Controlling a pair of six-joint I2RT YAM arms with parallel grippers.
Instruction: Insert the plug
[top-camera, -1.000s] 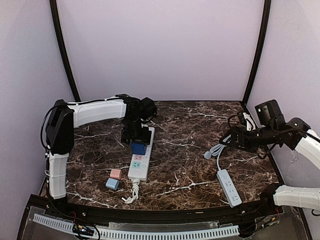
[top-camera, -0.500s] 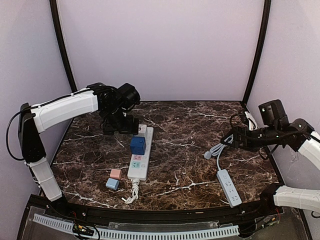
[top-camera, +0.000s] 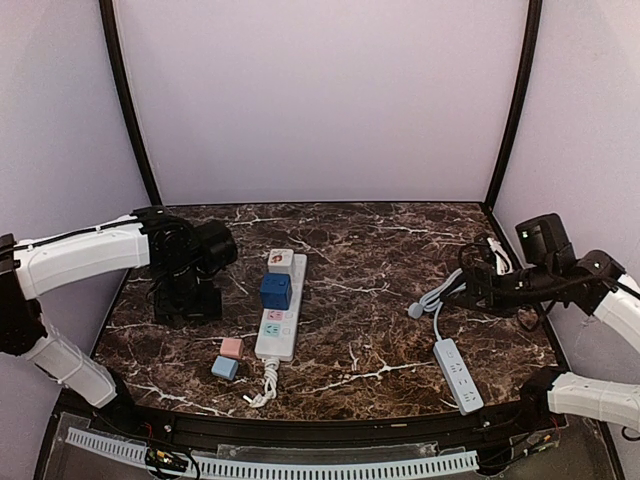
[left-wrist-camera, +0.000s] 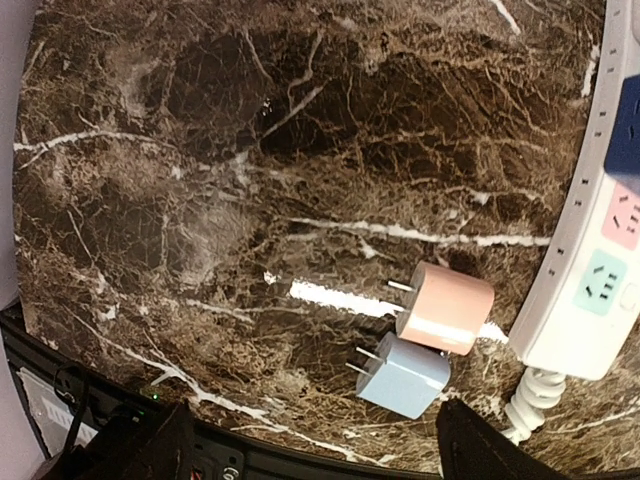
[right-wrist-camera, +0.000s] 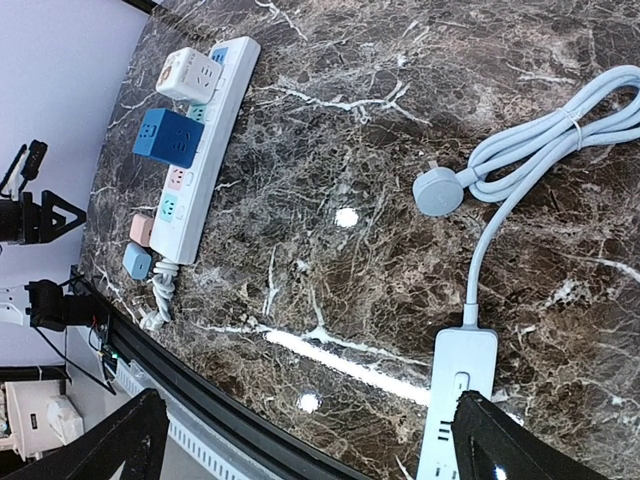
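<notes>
Shows left tool (top-camera: 187, 302) with jaws apart, empty, on the nearer arm. Shows pink plug (left-wrist-camera: 445, 307) and blue plug (left-wrist-camera: 403, 376) loose on surface (left-wrist-camera: 200, 200), nearward-right of it, beside power strip (left-wrist-camera: 560, 300), prongs pointing away from strip. Right tool (top-camera: 472, 283) likewise apart, well off.

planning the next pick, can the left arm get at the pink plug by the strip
Probably yes. The pink plug lies uncovered on the table beside the power strip, and the left pincer is open nearby; only the light blue plug crowds one side.
</notes>
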